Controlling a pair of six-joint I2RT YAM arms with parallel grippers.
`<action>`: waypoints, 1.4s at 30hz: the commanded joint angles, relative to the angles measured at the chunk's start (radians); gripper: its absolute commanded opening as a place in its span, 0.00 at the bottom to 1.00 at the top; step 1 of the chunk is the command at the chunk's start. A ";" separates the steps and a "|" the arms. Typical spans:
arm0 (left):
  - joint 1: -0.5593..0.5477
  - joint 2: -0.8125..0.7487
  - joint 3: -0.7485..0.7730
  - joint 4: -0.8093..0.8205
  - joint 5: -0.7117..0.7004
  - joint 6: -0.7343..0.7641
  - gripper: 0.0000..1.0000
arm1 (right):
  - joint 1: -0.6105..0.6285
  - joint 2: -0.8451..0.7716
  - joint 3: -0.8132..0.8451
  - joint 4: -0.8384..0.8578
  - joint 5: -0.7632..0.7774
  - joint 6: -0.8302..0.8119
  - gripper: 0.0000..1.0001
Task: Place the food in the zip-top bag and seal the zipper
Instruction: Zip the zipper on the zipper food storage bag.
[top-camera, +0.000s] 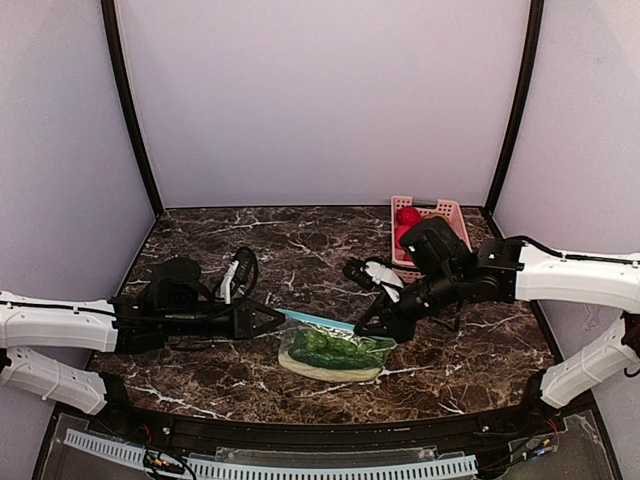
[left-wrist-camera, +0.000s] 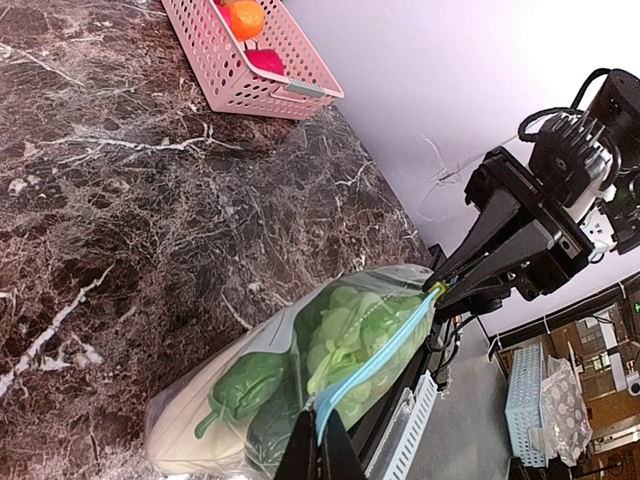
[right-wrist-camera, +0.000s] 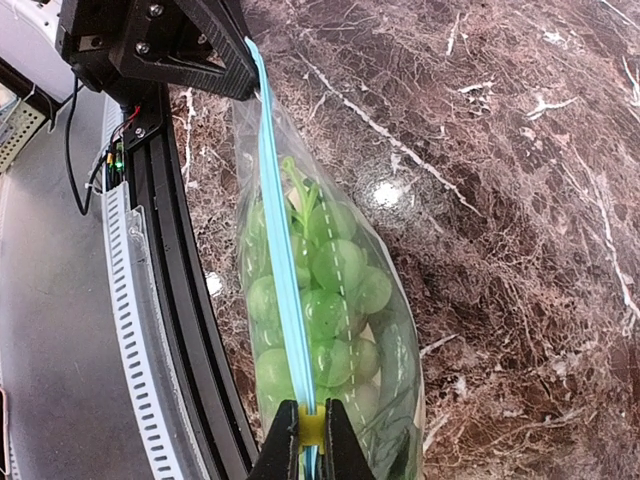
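Observation:
The clear zip-top bag lies near the table's front edge with the food inside. Through the plastic I see green grapes, a dark-green pepper, leafy greens and a pale gourd. The teal zipper is stretched taut between both grippers. My left gripper is shut on the zipper's left end. At the opposite end my right gripper is shut on a small yellow slider riding on the strip. From above, the left gripper and right gripper sit at the bag's two upper corners.
A pink basket holding red and orange toy food stands at the back right, behind the right arm. The table's black front rail runs close beside the bag. Dark marble tabletop stretches behind the bag.

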 joint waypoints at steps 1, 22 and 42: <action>0.029 -0.040 -0.023 -0.019 -0.038 -0.011 0.01 | -0.018 -0.030 -0.030 -0.078 0.017 0.011 0.00; 0.098 -0.097 -0.074 -0.061 -0.032 -0.008 0.01 | -0.047 -0.060 -0.062 -0.109 0.044 0.015 0.00; 0.142 -0.104 -0.093 -0.070 -0.018 -0.007 0.01 | -0.081 -0.090 -0.079 -0.144 0.058 0.025 0.00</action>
